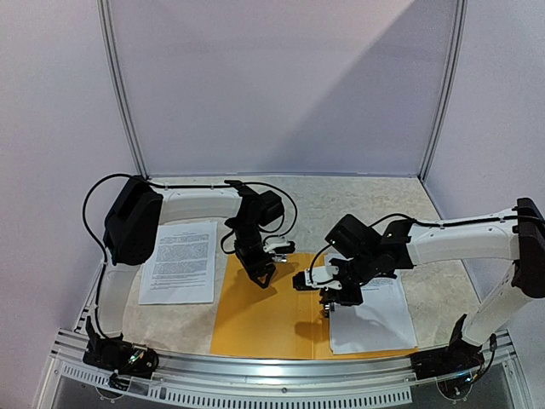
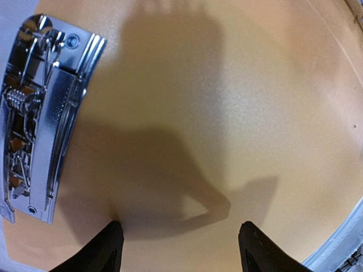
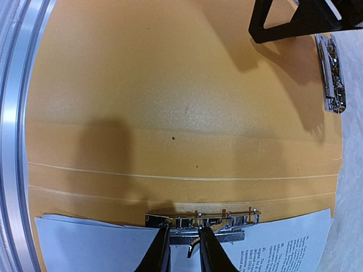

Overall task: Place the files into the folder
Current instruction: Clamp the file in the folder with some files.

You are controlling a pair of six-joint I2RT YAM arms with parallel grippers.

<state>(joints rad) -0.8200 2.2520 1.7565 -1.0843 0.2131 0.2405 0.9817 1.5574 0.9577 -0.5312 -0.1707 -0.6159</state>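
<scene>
My right fingers (image 3: 160,254), nearly together, straddle the folder's (image 3: 170,113) metal clip (image 3: 201,221) atop the files (image 3: 283,243), grip unclear; my left fingers (image 2: 105,249) spread above its bare panel.

**A:** Where is the folder (image 1: 264,328)?

**B:** It lies open and flat at the near middle of the table (image 1: 341,200), just behind the rail (image 1: 281,368) along the near edge.

**A:** What lies beside it and on it?

**B:** A loose sheet (image 1: 180,261) lies on the table just left of the folder. The other sheets (image 1: 375,319) lie on the folder's right half.

**A:** Any clips?

**B:** Two. The far clip (image 2: 42,119) sits on the left half, by the far edge, with the left gripper (image 2: 178,243) above the folder just beside it. The middle clip (image 3: 201,220) lies on the left edge of the other sheets, just right of the fold. The right gripper (image 3: 182,255) is at it.
</scene>
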